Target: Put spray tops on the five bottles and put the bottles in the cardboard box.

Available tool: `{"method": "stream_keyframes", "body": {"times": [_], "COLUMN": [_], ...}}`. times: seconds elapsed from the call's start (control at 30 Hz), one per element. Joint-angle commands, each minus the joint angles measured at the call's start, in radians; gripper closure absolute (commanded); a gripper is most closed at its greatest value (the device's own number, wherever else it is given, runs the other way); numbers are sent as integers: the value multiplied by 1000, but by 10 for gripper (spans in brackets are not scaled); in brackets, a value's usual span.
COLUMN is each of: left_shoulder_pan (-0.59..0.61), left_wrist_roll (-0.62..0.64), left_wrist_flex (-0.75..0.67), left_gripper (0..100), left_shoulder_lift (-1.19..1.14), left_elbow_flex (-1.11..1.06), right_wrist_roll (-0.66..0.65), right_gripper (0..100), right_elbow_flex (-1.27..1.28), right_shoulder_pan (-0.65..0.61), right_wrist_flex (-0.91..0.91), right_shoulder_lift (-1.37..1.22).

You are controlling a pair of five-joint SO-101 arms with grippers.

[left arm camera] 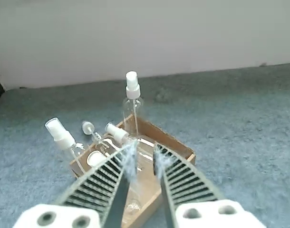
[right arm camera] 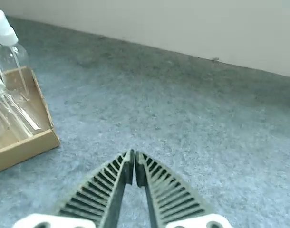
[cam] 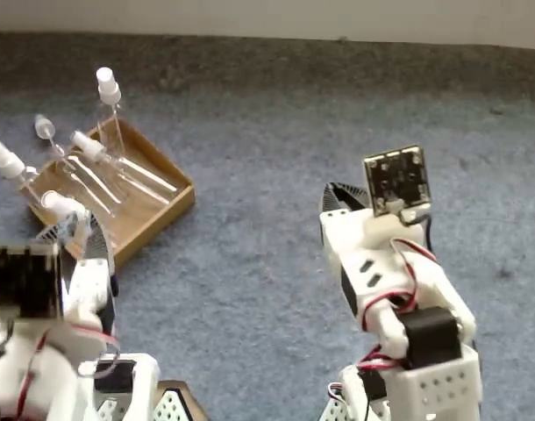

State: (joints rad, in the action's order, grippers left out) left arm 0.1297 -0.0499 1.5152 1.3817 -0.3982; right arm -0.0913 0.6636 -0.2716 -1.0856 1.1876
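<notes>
The cardboard box (cam: 167, 210) sits at the left of the table, also seen as the box (left arm camera: 180, 147) and the box (right arm camera: 31, 142). Several clear bottles with white spray tops are in it. One bottle (cam: 110, 96) stands upright at the far corner, shown too as the bottle (left arm camera: 132, 102) and the bottle (right arm camera: 7, 42). Another bottle (left arm camera: 62, 135) leans at the left edge, and others lie flat. My left gripper (left arm camera: 144, 159) hovers over the box's near side with its fingers slightly apart, above a lying bottle (cam: 64, 207). My right gripper (right arm camera: 134, 166) is shut and holds nothing, above bare carpet.
Grey-blue carpet (cam: 267, 263) covers the table, and a pale wall (right arm camera: 183, 23) runs along the back. The right arm (cam: 399, 289) stands mid-right, well away from the box.
</notes>
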Motion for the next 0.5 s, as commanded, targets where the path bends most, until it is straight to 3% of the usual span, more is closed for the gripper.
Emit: {"method": "stream_keyframes", "body": {"times": [0.0, 0.2, 0.47], "left_shoulder_pan": [-38, -42, -42], "left_wrist_roll": [-5, -5, -5], "left_wrist_flex": [9, 11, 11], "left_gripper": [996, 996, 996], "left_shoulder_lift": [25, 110, 314], "left_elbow_flex": [-47, -105, -240], "right_wrist_roll": [0, 0, 0], "right_gripper": [993, 993, 993], "right_elbow_flex": [-226, -354, -216], "right_shoulder_pan": [13, 25, 286], "right_wrist_flex": [-154, -232, -226], "right_shoulder_lift": [30, 254, 463]}}
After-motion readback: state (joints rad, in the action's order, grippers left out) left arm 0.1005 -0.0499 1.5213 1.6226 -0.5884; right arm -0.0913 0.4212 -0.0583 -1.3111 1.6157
